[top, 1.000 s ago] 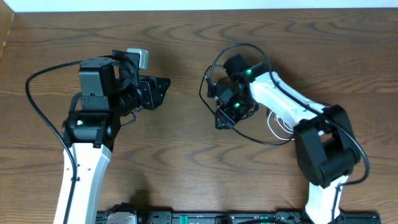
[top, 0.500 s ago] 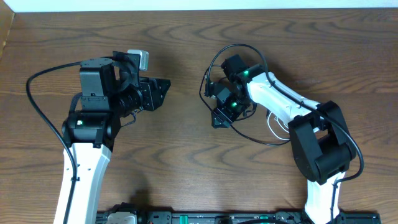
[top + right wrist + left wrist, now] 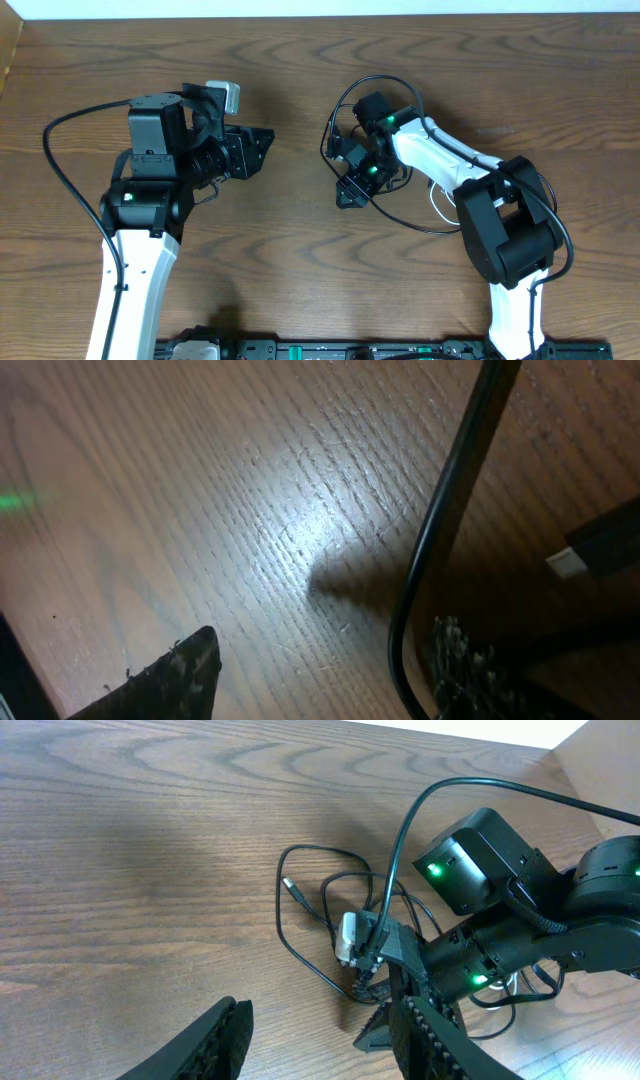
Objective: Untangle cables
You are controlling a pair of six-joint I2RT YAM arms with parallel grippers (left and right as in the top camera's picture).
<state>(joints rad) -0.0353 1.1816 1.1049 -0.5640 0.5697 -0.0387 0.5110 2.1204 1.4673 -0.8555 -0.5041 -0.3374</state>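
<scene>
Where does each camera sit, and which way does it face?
Overhead: above the table, facing straight down; both arms show.
Left wrist: on the left arm, facing across the table at the right arm and black cable; own fingers below.
Right wrist: close above the table, facing down; own fingertips below.
Shared: overhead and left wrist both show the right arm.

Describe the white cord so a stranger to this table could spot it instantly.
Find the right arm's white forearm on the wooden table. Beside it, on the near side, a thin white cord peeks out in small loops. The thin black cord curving past it is dark; this one is pale.
</scene>
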